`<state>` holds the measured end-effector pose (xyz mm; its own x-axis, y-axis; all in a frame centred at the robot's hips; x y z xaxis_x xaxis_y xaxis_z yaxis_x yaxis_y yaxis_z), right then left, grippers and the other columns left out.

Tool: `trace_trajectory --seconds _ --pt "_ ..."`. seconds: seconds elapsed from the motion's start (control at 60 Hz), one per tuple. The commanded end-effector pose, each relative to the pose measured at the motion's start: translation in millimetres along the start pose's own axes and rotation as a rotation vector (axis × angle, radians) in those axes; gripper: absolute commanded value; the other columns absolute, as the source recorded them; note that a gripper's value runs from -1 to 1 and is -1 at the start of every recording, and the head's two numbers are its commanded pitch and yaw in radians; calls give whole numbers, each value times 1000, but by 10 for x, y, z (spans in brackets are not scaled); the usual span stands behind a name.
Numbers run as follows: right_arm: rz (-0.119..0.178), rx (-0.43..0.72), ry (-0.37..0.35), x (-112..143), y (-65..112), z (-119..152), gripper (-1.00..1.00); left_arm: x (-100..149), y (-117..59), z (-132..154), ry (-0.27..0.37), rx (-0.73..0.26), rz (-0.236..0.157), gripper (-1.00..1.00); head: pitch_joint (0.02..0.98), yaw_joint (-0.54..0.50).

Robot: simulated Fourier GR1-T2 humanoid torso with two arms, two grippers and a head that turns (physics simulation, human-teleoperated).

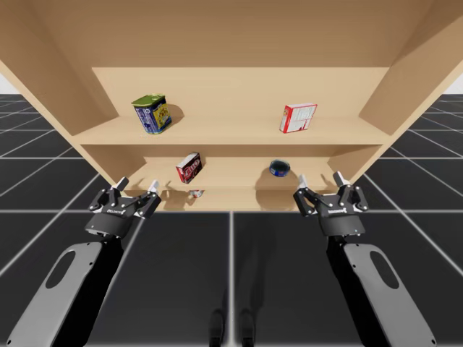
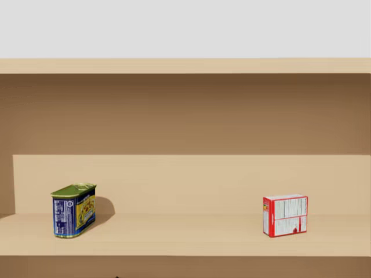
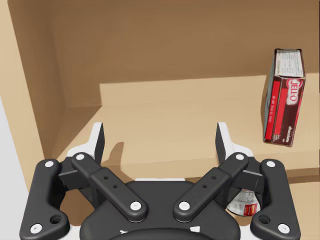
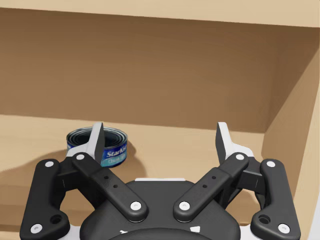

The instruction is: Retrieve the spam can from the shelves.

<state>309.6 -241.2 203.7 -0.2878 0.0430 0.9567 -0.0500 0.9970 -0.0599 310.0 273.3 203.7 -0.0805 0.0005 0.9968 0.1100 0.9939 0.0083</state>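
The spam can, a blue and yellow rectangular tin with a green top, stands on the upper shelf at the left; the head view shows the same can near that shelf's front edge. My left gripper hangs open in front of the lower shelf, below the can and slightly to its left. Its fingers have nothing between them. My right gripper is open too, at the lower shelf's right end, far from the can.
A red and white box stands on the upper shelf at the right. On the lower shelf are a dark red box and a flat blue round tin; a small can is on another level beneath its front edge. Slanted side walls flank the shelves.
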Motion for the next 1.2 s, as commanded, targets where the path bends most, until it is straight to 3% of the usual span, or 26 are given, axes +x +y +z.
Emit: trace_trajectory --seconds 0.017,0.033,0.05,0.083,0.1,0.167,0.25,0.35,0.517,0.7,0.717,0.75,0.85,0.933,1.067,1.2 --pt "-48 -4 -4 6 44 35 -1000 -2 -3 -3 2 -4 -1 -1000 72 5" --pt "-69 25 3 -1 47 30 -1000 -1 -2 -3 2 -4 -1 -1000 73 5" --pt "-52 40 -7 7 62 35 -1000 0 -2 -2 2 -4 -1 -1000 78 5" --pt "-48 47 -3 11 69 34 -1000 0 -1 -1 2 -4 -1 -1000 82 5" --pt "-58 62 12 20 69 25 -1000 0 1 -1 2 -3 -1 -1000 91 6" --pt "-49 60 21 25 58 24 -1000 -1 4 0 3 -3 0 -1000 118 12" --pt "-58 54 21 39 43 23 -1000 0 5 -1 3 -3 -1 -1000 158 38" --pt "-37 59 20 33 53 27 -1000 2 17 -1 5 -3 2 -1000 210 124" --pt "-33 71 27 28 57 27 -1000 9 38 -4 6 -1 13 -1000 272 322" --pt "-30 66 37 21 56 26 -1000 79 -15 37 -26 8 22 -1000 283 356" --pt "-27 63 36 21 53 26 -1000 121 -48 63 -25 -14 45 -1000 282 351" --pt "-22 61 35 21 52 25 -1000 154 -80 85 -23 -31 51 -1000 283 348" --pt "-14 64 42 16 72 28 -1000 340 -233 202 18 -70 28 -1000 279 342" --pt "-16 65 41 16 71 28 -1000 597 -301 344 34 -96 31 -1000 277 344" --pt "-35 61 44 26 53 24 -1000 1051 -340 512 2 -153 40 -1000 276 335" --pt "-47 61 47 22 42 14 -1000 1421 -365 496 -30 -169 15 -1000 269 336"
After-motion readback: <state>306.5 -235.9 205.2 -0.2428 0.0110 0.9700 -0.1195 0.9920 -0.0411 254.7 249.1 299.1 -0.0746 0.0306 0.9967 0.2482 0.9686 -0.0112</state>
